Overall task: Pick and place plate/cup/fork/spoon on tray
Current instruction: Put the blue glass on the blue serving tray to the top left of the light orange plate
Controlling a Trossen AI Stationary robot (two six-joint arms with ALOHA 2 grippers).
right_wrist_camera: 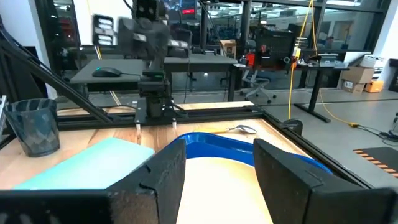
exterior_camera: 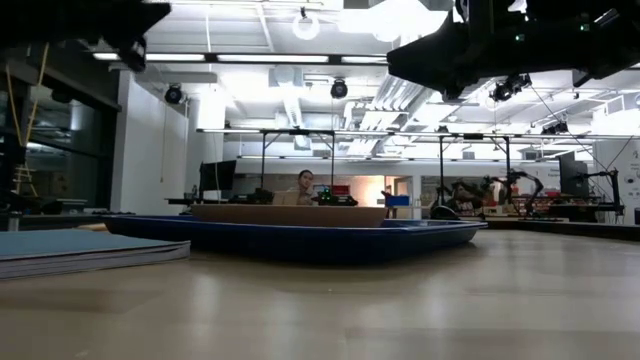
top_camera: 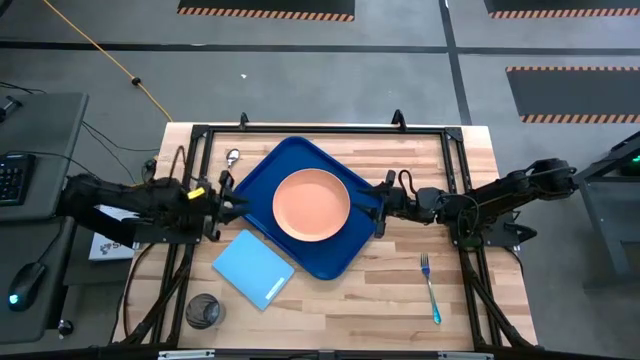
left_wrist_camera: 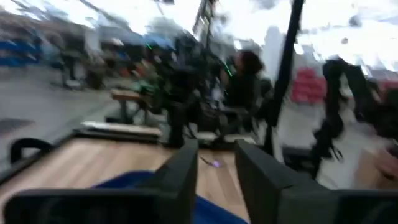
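The surface point(top_camera: 400, 300) carries the tray point(top_camera: 255, 178), set cornerwise mid-table, with the plate point(top_camera: 311, 205) already lying in its middle, so that piece looks done. A light-blue booklet lies just off the tray's near-left edge. The arms flank the tray, left gripper point(top_camera: 228, 203) and right gripper point(top_camera: 382, 208) both at its rim, fingers spread and empty, likely poised for the next pick. The cup point(top_camera: 203, 311) waits near left, the fork point(top_camera: 430, 287) near right, the spoon point(top_camera: 232, 158) far left.
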